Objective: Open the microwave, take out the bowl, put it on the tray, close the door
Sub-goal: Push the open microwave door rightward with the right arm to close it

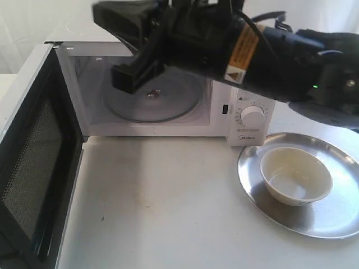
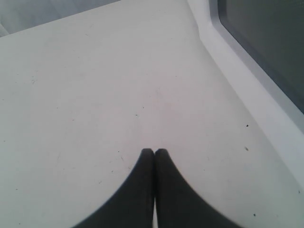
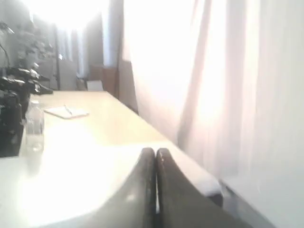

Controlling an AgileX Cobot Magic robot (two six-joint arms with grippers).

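The white microwave (image 1: 244,115) stands open at the back, with only its glass turntable (image 1: 168,106) inside. Its door (image 1: 33,168) is swung wide to the left, dark mesh side facing in. The cream bowl (image 1: 296,176) sits upright in the silver tray (image 1: 336,221) at the right front. My right arm (image 1: 235,47) reaches across high in front of the microwave's top. The right gripper (image 3: 155,151) is shut on nothing and faces the curtains. My left gripper (image 2: 154,152) is shut and empty, low over the table beside the door's outer window (image 2: 266,47).
White table (image 1: 168,202) runs between the open door and the tray. In the right wrist view a far bench carries a clear bottle (image 3: 34,126) and a notepad (image 3: 66,112), with dark equipment (image 3: 12,104) beside them.
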